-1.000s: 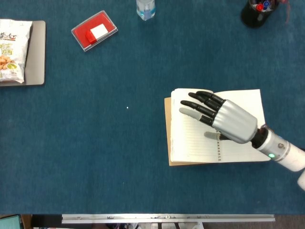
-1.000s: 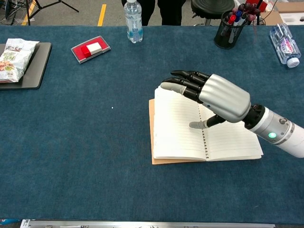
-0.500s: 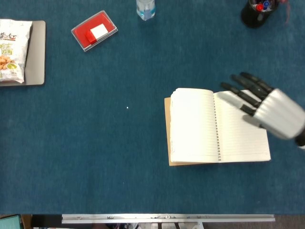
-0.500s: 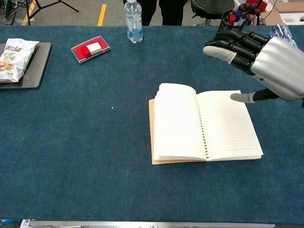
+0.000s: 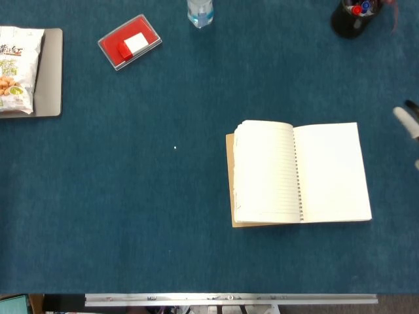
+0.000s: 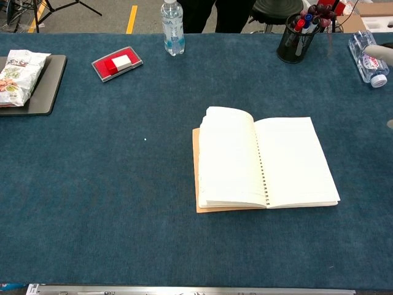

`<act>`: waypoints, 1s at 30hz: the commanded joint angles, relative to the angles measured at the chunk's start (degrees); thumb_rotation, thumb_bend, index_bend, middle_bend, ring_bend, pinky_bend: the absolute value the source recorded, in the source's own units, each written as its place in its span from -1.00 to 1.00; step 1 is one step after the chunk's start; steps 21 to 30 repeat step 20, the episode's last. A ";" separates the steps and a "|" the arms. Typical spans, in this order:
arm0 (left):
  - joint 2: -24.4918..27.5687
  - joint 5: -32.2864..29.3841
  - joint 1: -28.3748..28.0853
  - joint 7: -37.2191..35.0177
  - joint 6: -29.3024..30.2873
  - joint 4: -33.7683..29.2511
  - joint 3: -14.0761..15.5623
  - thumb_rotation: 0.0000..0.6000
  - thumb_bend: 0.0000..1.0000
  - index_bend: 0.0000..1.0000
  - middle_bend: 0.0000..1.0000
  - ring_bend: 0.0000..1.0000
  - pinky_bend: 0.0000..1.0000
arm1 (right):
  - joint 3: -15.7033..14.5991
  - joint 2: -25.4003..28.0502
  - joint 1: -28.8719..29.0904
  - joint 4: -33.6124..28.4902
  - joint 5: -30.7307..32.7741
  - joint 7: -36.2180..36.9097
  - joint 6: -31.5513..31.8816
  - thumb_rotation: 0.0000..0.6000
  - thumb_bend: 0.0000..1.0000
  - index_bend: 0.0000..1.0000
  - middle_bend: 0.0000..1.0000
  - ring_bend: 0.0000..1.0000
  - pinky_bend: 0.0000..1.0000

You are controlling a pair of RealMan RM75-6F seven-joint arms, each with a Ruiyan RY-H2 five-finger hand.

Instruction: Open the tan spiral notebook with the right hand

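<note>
Lying open and flat right of centre on the blue tabletop: notebook, pages up, spiral down the middle, tan cover showing along the left and bottom edges. At the far right edge of the head view, only the tips of the right hand, apart from the notebook and touching nothing seen; fingers too cropped to tell how far open or whether holding anything. Upper left: red case with a white label, and a snack bag on a grey tray. Top centre: water bottle standing upright. Upper right: black pen cup, and a second bottle lying on its side.
</note>
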 commanded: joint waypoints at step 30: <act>-1.12 -0.16 -0.60 0.36 -0.68 1.37 0.00 1.00 -0.91 -0.22 -0.35 -0.62 -0.24 | 4.58 -4.33 -11.18 7.66 6.64 12.21 2.89 1.00 -1.00 -0.79 -0.66 -0.97 -0.66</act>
